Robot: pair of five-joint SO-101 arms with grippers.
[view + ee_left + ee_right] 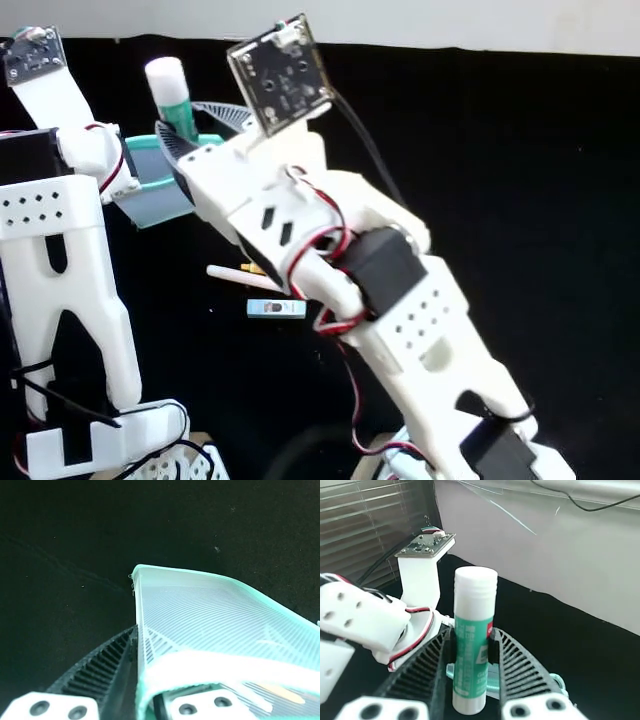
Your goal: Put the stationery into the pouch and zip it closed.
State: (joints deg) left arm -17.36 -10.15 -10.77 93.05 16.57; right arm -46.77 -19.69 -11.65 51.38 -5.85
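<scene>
I'd say this is roughly the middle of the job. The left tool (141,647) is pinched shut on one edge of the mesh pouch (210,615) and holds it up off the black counter (500,150). The right tool (471,639) is clamped around a glue stick (475,595), which is upright with its white cap up. It hangs right above the pouch, close to the top edge, and isn't inside yet as far as I can see.

Three more bits lie on the counter, on the side of the pouch toward the arm bases and well apart from it. One is a thin white pen-like stick (232,272), and just beside it are a yellow-orange piece and a small blue-and-white block (277,308), maybe an eraser. Something shows faintly through the mesh, but I can't tell if it's stationery already in there.

So what's left: drop the glue stick in, fetch those three, then zip it. None of that looks done.
</scene>
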